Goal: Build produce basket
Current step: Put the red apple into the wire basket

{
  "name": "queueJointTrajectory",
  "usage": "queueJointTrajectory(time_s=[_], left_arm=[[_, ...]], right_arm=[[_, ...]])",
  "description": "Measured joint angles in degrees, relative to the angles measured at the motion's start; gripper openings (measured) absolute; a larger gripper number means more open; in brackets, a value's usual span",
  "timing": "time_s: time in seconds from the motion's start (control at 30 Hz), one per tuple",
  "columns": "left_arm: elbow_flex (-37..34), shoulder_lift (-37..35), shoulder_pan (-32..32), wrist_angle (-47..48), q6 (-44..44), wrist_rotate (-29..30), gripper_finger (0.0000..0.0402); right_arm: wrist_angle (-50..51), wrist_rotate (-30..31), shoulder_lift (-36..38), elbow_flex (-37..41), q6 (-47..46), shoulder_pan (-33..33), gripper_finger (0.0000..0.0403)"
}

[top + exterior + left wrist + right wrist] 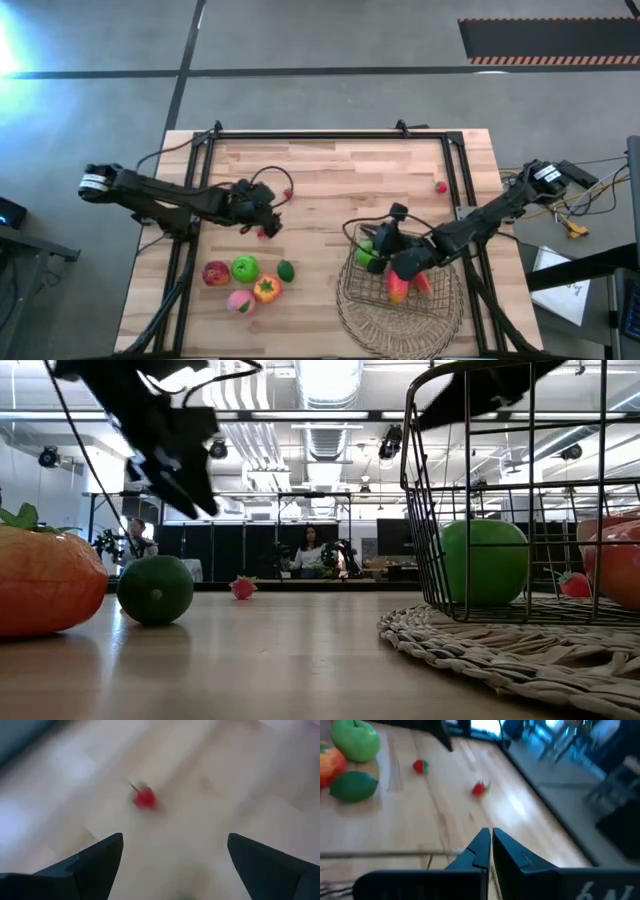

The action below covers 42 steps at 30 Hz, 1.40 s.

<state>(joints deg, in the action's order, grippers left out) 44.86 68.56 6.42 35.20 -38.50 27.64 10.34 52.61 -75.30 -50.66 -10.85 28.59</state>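
My left gripper (268,224) hovers open above the table's middle left, and a tiny red berry (145,799) lies on the wood ahead of its fingers (100,857). A second berry (289,195) lies just beyond it, and a third (440,186) far right. My right gripper (491,840) is shut and empty, above the far left corner of the wire basket (400,272). The basket stands on a round straw mat (400,318) and holds a green apple (485,560) and reddish pieces (400,285). On the near left lie a red apple (215,273), a green apple (245,267), a lime (286,270), a pink fruit (240,301) and an orange one (266,289).
A black frame (330,134) runs along the table's far edge and down both sides. Bare wood lies between the fruit group and the basket. In the low view, people sit in the room beyond the table (312,555).
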Motion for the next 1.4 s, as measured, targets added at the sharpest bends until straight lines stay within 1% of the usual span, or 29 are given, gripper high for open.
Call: queueJointTrajectory(time_s=[0.1, 0.17, 0.23, 0.4, 0.47, 0.53, 0.63, 0.7, 0.77, 0.93, 1.0, 1.17, 1.4], left_arm=[[0.12, -3.45, 2.36, 6.46, -5.65, -11.58, 0.0343], [0.19, -5.2, 5.39, 10.73, -11.37, -18.2, 0.0343], [0.17, -6.73, 9.08, 15.15, -18.44, -23.26, 0.0343], [0.18, -8.5, 20.38, 24.44, -37.04, -30.5, 0.0343], [0.62, -8.58, 24.23, 27.33, -42.45, -33.58, 0.0343], [2.01, -8.55, 27.0, 29.43, -45.42, -35.99, 0.0343], [4.7, -8.51, 29.33, 32.44, -48.44, -36.66, 0.0343], [6.26, -8.45, 29.89, 34.87, -50.04, -36.63, 0.0343], [6.39, -8.09, 30.09, 35.96, -51.16, -36.72, 0.0343], [3.98, -6.66, 30.14, 35.19, -52.24, -42.7, 0.0343], [3.68, -6.16, 30.18, 35.11, -52.15, -43.8, 0.0343], [3.45, -6.06, 30.18, 34.22, -52.46, -43.53, 0.0343], [1.74, -5.92, 30.18, 34.22, -52.83, -40.61, 0.0343]], right_arm=[[-4.93, 0.07, -0.46, 0.08, 8.55, -0.75, 0.0011], [-5.78, 0.05, -0.43, 0.16, 11.11, -1.33, 0.0011], [-6.01, 0.08, -0.44, 0.27, 12.04, -2.03, 0.0011], [-6.44, 0.05, -0.62, 1.7, 11.73, -2.75, 0.0011], [-6.31, -0.13, -0.62, 2.49, 11.42, -2.75, 0.0011], [-6.47, -0.16, -0.72, 2.79, 10.87, -2.75, 0.0011], [-6.48, -0.17, -0.73, 3.05, 10.84, -2.75, 0.0011], [-6.86, -0.25, -0.76, 3.05, 10.78, -2.75, 0.0011], [-6.98, -0.27, -0.77, 3.05, 10.79, -2.72, 0.0011], [-8.06, -0.53, -0.79, 3.2, 10.43, -2.72, 0.0011], [-8.05, -0.55, -0.81, 3.2, 10.44, -2.72, 0.0011], [-8.01, -0.55, -0.81, 3.2, 10.42, -2.72, 0.0011], [-8.01, -0.55, -0.81, 3.2, 10.21, -2.72, 0.0011]])
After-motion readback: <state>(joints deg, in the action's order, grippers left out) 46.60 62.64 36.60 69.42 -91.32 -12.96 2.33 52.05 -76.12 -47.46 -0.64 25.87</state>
